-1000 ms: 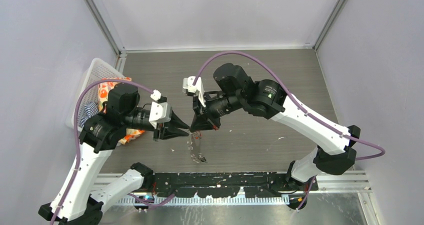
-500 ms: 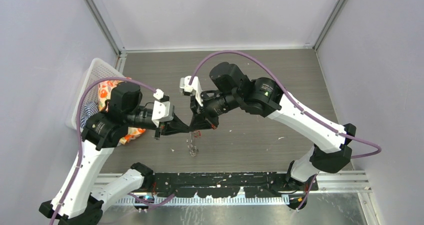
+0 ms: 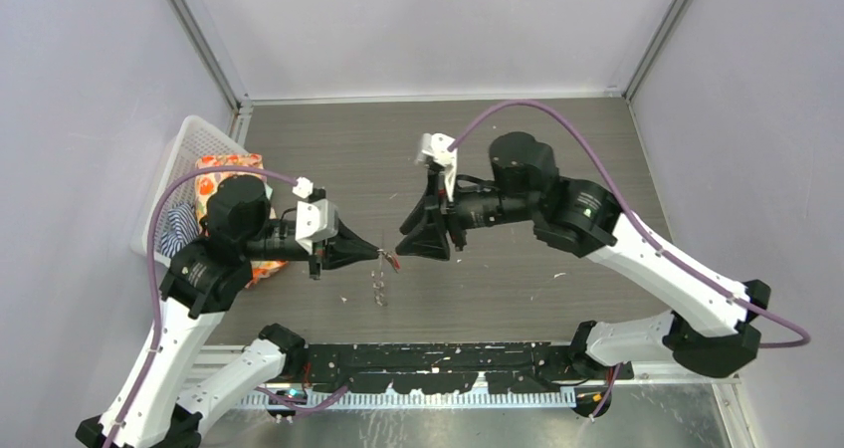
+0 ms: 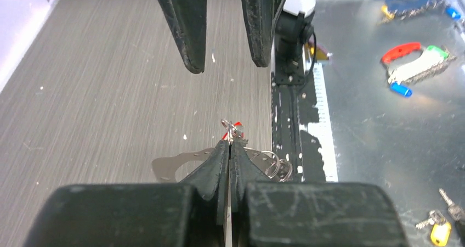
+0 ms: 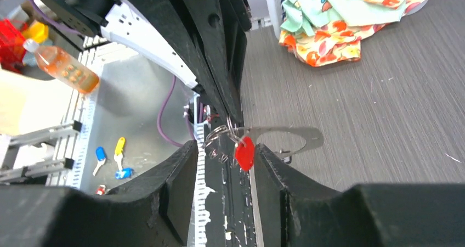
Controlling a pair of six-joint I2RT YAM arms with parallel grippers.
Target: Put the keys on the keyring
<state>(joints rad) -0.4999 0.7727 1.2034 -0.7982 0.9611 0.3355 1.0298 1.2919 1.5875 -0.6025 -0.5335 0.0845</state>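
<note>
The left gripper (image 4: 229, 144) has its jaws pressed together on the thin wire of the keyring (image 5: 217, 133), pinching it at the very tips. The rest of the ring's silver loops hang just below and to one side of those tips, above the grey table (image 3: 498, 149). A flat silver tag (image 5: 313, 139) with an oval hole in it hangs from the same bunch under the closed fingers.

The red key (image 5: 244, 152) dangles off the wire right at the left fingertips, its plastic head pointing down. Whether it is fully threaded onto the ring I cannot tell.

The right gripper (image 3: 416, 244) faces the left one tip to tip, its jaws apart and holding nothing. In the right wrist view the red head sits in the gap between the two fingers (image 4: 189, 27). The top view shows those tips just short of the key, not touching it.

Behind the left gripper, by its wrist, a flowered orange cloth (image 5: 340, 22) spills from a white basket (image 3: 189, 139). Off the table's near edge lie loose keys with coloured tags (image 4: 417, 63) and a bottle of orange liquid (image 5: 63, 66). Small print on the arm housings is too small to read, and no other lettering is legible.
</note>
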